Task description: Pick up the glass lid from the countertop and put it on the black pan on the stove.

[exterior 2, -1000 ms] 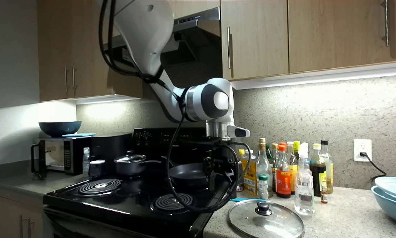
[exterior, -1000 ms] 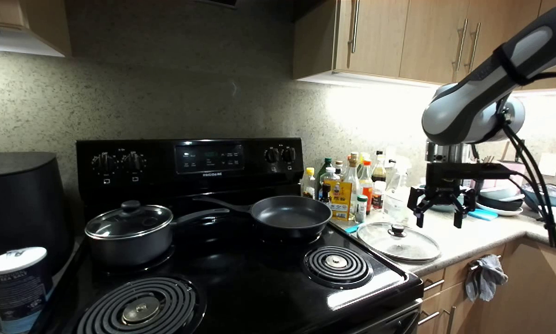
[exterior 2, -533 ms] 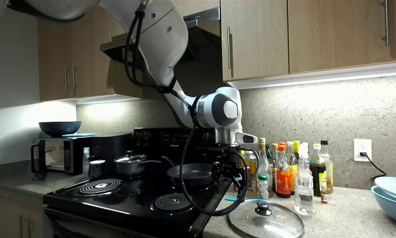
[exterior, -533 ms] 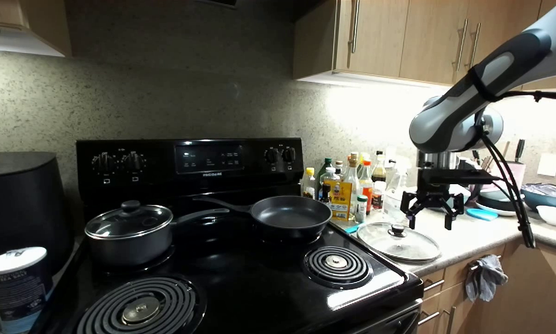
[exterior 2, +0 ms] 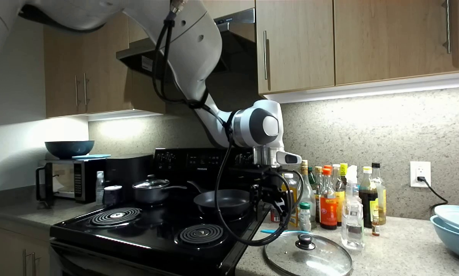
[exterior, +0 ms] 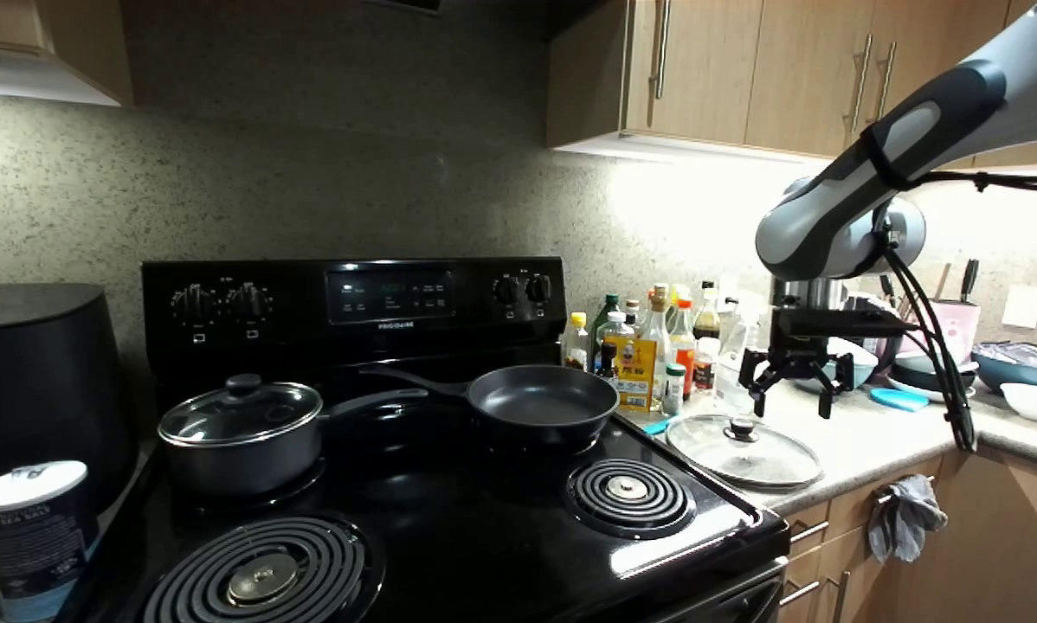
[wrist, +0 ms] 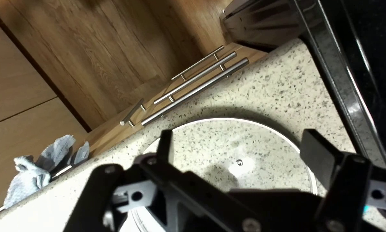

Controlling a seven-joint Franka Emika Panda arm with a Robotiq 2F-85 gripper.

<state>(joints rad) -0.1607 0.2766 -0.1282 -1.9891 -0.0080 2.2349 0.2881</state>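
The glass lid [exterior: 774, 459] [exterior 2: 290, 255] lies knob up on the countertop [exterior: 873, 433] [exterior 2: 402, 249], beside the stove [exterior: 484, 536] [exterior 2: 149, 230]. The black pan [exterior: 543, 401] [exterior 2: 223, 201] sits uncovered on a back burner, its handle towards the grey pot. My gripper [exterior: 791, 405] hangs pointing down, open and empty, above the lid and apart from it. In the wrist view the lid [wrist: 212, 138] spans the gap between the open fingertips [wrist: 236, 146]; its knob is hidden behind the gripper. Cables partly cover the gripper [exterior 2: 269, 199] in an exterior view.
The grey pot [exterior: 237, 459] with its own lid stands on the stove. Several bottles [exterior 2: 329, 207], a yellow box [exterior: 635, 372] and a spray bottle [exterior 2: 353, 218] stand behind the lid. A blue utensil [exterior 2: 283, 231] lies by its rim. Bowls [exterior 2: 453, 234] sit farther along the countertop.
The arm has moved, shifting the gripper left in an exterior view and right, towards the lid's side, in an exterior view. It dipped, then rose slightly. The lid and pan have not moved.
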